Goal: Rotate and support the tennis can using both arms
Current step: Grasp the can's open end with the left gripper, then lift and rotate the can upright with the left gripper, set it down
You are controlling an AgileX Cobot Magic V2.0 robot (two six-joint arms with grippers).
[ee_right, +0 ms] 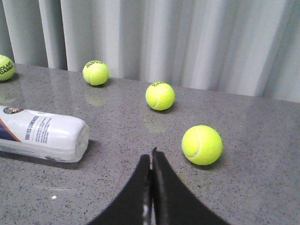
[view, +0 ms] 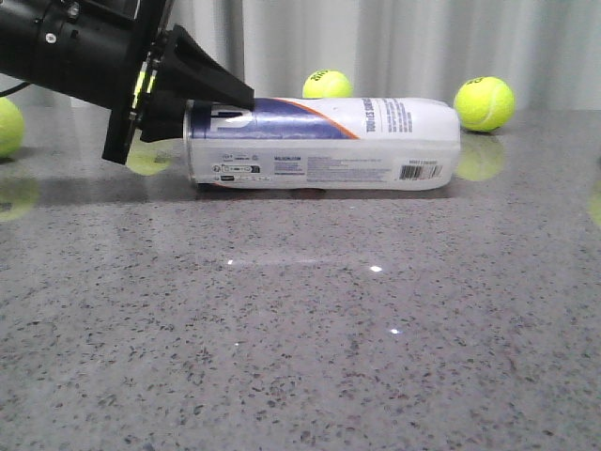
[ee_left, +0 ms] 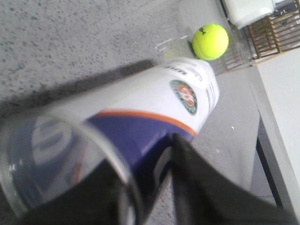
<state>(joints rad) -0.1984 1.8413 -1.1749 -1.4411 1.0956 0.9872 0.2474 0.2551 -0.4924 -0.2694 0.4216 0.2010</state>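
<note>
The tennis can [view: 324, 143] lies on its side on the gray bench [view: 300, 329], with its open clear end pointing to the left. The left tool [view: 221, 101] is at that end. One finger [view: 211, 80] rests along the top of the can, and the other looks to be down by the rim, so I think the tool is pinching the can's edge. The left wrist view is blurry, though, so I cannot be sure how tight the hold is.

The right tool [ee_right: 151, 161] is well away from the can, and its two fingers are pressed together with nothing between them. It points at the bench between the can's far end [ee_right: 77, 140] and a yellow ball [ee_right: 202, 144].

To do this step well, the left tool should turn the can slowly and hold on near the rim, because clear plastic is slippery and can bend. The right tool should come over to the closed end and prop it, so the can does not roll or swing. It should also stay clear of the ball, which would roll off at a bump.
</note>
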